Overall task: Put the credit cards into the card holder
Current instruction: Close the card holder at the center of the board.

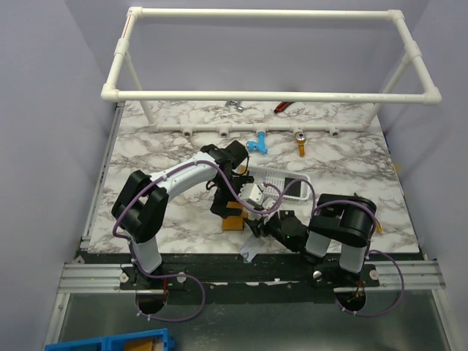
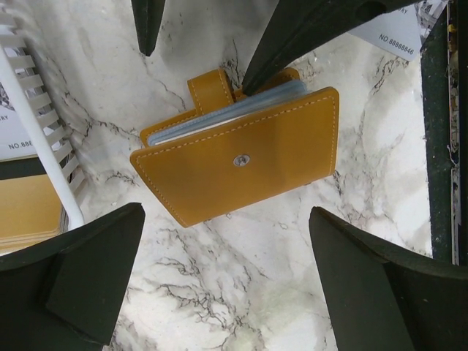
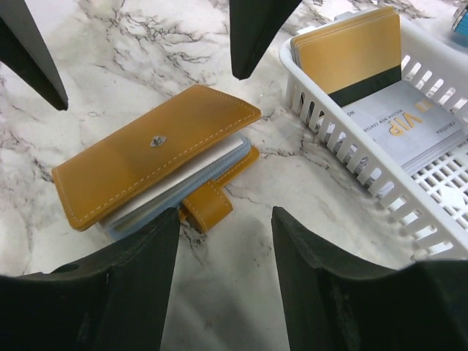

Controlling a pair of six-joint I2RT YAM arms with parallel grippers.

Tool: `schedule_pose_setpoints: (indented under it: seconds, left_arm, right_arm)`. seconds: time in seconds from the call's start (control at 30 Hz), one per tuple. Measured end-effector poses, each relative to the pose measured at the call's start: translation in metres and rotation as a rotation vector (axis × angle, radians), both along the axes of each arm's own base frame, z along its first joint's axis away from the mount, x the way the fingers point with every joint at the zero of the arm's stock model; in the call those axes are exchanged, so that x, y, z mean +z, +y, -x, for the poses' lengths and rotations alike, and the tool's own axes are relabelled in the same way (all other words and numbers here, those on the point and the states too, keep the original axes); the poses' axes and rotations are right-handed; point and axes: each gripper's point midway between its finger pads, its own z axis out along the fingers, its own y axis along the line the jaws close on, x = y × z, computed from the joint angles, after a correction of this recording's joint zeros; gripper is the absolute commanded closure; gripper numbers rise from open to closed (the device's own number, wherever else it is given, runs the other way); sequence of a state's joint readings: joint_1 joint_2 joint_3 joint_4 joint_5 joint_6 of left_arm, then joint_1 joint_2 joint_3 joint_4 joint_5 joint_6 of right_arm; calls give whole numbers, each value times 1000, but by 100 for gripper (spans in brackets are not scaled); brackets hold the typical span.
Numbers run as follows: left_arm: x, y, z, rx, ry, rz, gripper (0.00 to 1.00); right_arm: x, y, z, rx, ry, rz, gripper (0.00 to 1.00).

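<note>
Orange-brn card holder (image 2: 241, 164), wht mesh basket (image 3: 365, 157), gold card (image 3: 351, 47), grey-veined marble table (image 2: 219, 292).

We see the card holder (image 1: 232, 222) flat on the marble table (image 1: 146, 146), with the left gripper (image 1: 228, 206) hanging right over it and the right gripper (image 1: 257, 228) just beside it. The white basket (image 1: 287, 181) sits just behind, and a pale card (image 1: 248, 253) lies near the front edge.

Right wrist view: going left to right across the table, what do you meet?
card holder, cover down and strap unfastened → near wall of the white basket → gold card at the basket's end → silver VIP card lying flat in the basket.
</note>
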State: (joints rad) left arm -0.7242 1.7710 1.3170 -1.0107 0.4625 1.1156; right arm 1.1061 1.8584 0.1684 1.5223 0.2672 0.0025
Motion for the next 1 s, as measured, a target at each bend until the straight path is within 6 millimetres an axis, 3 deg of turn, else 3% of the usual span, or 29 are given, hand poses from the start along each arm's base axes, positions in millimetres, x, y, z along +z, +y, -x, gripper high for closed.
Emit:
schedule_pose_setpoints:
  seconds: [0.37, 0.53, 0.8, 0.93, 1.0]
  left_arm:
    - [0, 12, -1, -11, 15, -17, 1]
    - [-1, 21, 3, -26, 33, -36, 1]
    - [4, 38, 3, -13, 50, -61, 2]
    - [9, 36, 1, 2, 35, -47, 2]
    - [10, 31, 4, -4, 33, -39, 1]
  right_arm:
    - [-9, 8, -8, 40, -128, 133, 46]
    - [-11, 15, -8, 57, -172, 167, 57]
    - [-14, 36, -10, 65, -210, 180, 86]
    - [-12, 45, -12, 68, -224, 175, 99]
    - [-11, 51, -13, 70, -228, 171, 99]
